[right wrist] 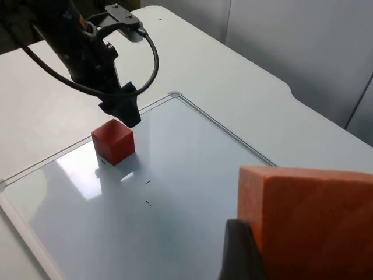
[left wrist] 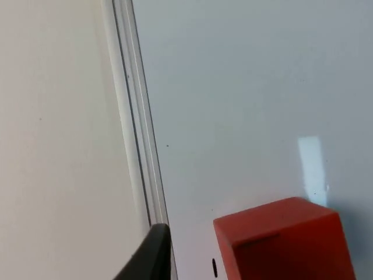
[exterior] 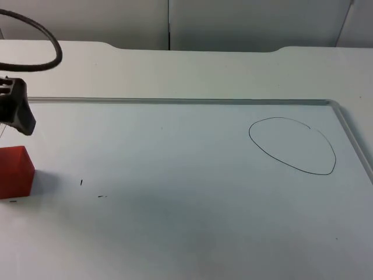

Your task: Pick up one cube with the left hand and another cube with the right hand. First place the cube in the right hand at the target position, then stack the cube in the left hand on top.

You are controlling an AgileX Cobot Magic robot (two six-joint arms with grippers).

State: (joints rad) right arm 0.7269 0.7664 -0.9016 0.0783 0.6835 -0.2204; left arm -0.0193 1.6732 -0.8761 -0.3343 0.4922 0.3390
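Right now the left gripper (exterior: 20,119) hovers just past the red cube (exterior: 16,172) at 9 o'clock of the whiteboard (exterior: 192,221); can't tell its finger gap. Right gripper (right wrist: 242,251) is raised, fingers clamped on an orange cube (right wrist: 309,224). Drawn oval (exterior: 292,146) sits at 2 o'clock. Risk: left descent off-centre, fingertip nudges the red cube w/o straddling it.
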